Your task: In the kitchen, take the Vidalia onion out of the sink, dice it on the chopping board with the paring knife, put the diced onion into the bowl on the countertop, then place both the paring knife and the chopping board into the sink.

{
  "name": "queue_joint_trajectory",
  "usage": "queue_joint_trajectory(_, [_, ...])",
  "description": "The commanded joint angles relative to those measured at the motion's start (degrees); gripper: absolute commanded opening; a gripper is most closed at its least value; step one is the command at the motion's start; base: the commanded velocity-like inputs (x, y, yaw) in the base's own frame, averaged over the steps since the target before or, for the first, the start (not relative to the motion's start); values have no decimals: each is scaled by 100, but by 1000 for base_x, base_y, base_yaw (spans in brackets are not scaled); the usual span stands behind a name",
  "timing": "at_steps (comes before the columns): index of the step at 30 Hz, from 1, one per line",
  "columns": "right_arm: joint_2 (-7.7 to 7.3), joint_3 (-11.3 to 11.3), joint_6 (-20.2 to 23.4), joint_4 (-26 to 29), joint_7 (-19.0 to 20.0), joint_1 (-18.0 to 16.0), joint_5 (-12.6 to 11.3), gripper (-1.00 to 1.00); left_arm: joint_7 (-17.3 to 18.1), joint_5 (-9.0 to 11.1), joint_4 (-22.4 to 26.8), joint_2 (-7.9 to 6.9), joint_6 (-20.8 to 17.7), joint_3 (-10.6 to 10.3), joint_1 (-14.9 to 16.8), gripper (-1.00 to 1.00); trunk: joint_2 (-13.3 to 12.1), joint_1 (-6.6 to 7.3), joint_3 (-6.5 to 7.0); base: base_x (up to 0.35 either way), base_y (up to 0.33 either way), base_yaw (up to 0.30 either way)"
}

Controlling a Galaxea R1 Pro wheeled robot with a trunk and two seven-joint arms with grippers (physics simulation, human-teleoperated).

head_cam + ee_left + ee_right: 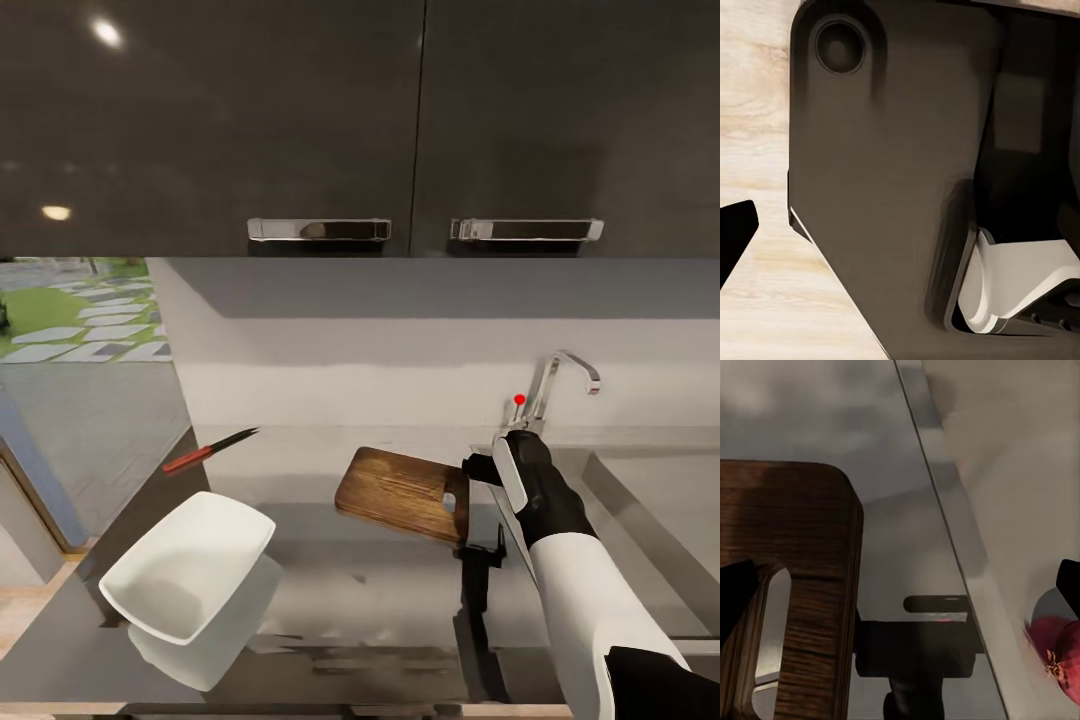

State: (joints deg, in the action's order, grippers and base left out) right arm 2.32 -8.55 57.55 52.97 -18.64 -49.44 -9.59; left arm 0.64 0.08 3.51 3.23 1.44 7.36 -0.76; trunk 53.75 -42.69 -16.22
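Observation:
The brown chopping board lies on the grey countertop just left of the sink, its slot hole toward the basin. My right gripper hovers open at that slot end. In the right wrist view the board sits by one fingertip, the fingers stand wide apart around my gripper, and a reddish onion rests in the sink. The paring knife lies at the back left. The white bowl stands front left. One left fingertip shows over a wooden floor.
The chrome tap with its red knob rises behind the sink, close to my right wrist. Dark wall cabinets with metal handles hang overhead. A window opens at the left. My own dark base fills much of the left wrist view.

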Motion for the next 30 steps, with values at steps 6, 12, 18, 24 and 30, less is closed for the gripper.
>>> queue_joint_trajectory(6, [5,-8,10,6,-52,-4,-60,100,7,1,10,2,5,38,-3,100,5,-1,-49,0,0,0])
queue_joint_trajectory(12, [5,-6,10,3,-52,-4,-68,100,8,1,10,2,5,38,-3,100,5,-1,-72,0,0,14])
queue_joint_trajectory(18, [5,-6,10,5,-49,-4,-68,100,7,1,10,2,5,38,-3,100,5,-1,-91,0,0,65])
queue_joint_trajectory(24, [5,-6,10,6,-51,-4,-69,100,7,1,10,2,5,38,-3,100,5,-1,-130,0,0,4])
queue_joint_trajectory(30, [5,-6,10,6,-50,-4,-69,100,7,1,10,2,5,38,-3,100,5,-1,-156,0,0,0])
